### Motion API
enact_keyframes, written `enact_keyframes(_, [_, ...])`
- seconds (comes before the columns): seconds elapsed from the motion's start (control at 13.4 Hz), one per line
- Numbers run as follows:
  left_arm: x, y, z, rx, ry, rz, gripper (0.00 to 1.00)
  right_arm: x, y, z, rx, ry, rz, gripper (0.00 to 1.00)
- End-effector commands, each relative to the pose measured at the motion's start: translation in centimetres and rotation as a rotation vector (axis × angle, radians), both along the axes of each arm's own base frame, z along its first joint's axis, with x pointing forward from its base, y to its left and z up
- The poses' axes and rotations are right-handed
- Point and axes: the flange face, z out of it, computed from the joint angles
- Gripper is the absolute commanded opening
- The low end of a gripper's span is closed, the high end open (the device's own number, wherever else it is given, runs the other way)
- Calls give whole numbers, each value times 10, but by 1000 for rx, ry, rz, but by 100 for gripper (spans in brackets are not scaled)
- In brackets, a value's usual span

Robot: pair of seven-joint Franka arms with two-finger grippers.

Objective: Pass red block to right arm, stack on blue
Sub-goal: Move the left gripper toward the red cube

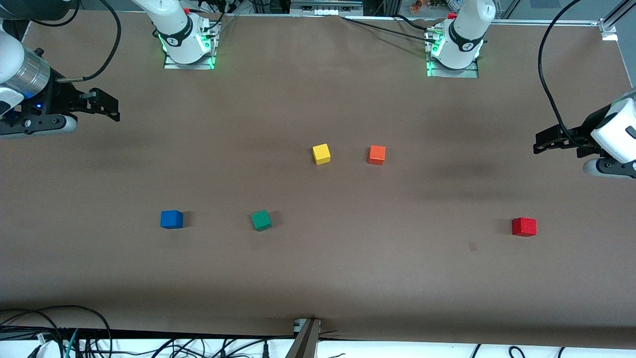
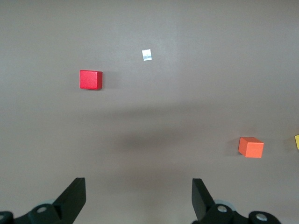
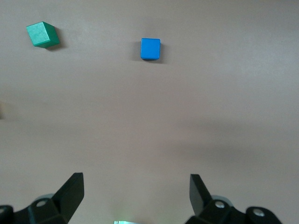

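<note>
Honestly, nothing touched yet. Red block [image 1: 524, 226] sitting flat on the brown worktop [image 1: 318, 278] toward the left arm's end, well apart from everything else, nearer the front camera than the orange cube [image 1: 376, 154]. Blue block [image 1: 172, 219] way off toward the right arm's end, just about level with the red one, green cube [image 1: 261, 220] beside it. Yellow cube [image 1: 321, 153] beside the orange one, mid-worktop.

Left pincer [image 1: 546, 142] hanging high over the worktop at its own end, fingers spread wide, holding nothing. Right pincer [image 1: 102, 105] same deal at its own end: spread, empty, waiting.

Handling guess: looks like a painted wooden or hard plastic cube, so light, stiff, zero give. Matte faces, crisp edges, probably decent friction against the pads, not slippery. Not fragile either, so no need to baby it. Best hold: two opposite side faces, fingers square to them, around mid-height. Sits roughly square in the left wrist view, so little wrist twist needed. For the handoff, probably smart to pinch on one half and leave the other half sticking out for the right pincer to take.

Worktop surface looks like matte brown paper or felt, slightly creased, flat. Small pale scrap [image 2: 146, 54] lying near the red block, not touching, likely harmless.

Blue block same shape and finish, flat top, so stacking should be forgiving if squared up.
</note>
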Motion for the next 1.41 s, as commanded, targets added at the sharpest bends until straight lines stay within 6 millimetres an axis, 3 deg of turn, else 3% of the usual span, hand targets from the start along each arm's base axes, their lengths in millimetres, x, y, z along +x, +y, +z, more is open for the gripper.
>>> enact_keyframes(0.0, [3, 0, 6, -9, 0, 4, 100, -5, 3, 1, 8, 9, -5, 100])
enact_keyframes(0.37, [5, -1, 3, -9, 3, 2, 100, -11, 14, -2, 4, 49, 15, 100])
enact_keyframes(0.52, [18, 3, -1, -1, -15, 5, 100, -11, 14, -2, 2, 47, 15, 100])
enact_keyframes(0.74, [32, 27, -13, 5, -10, -4, 100, -11, 14, -2, 3, 44, 15, 100])
enact_keyframes(0.89, [47, 54, -35, 2, -9, -13, 100, -10, 13, -2, 3, 44, 12, 100])
enact_keyframes(1.04, [61, 68, -66, 1, 3, -2, 100, -10, 13, -3, 4, 46, 12, 100])
enact_keyframes(1.19, [79, 71, -108, 8, 7, -3, 100, -10, 12, -3, 4, 46, 10, 100])
enact_keyframes(1.34, [94, 89, -157, 9, 3, 3, 100, -10, 12, -2, 4, 45, 10, 100])
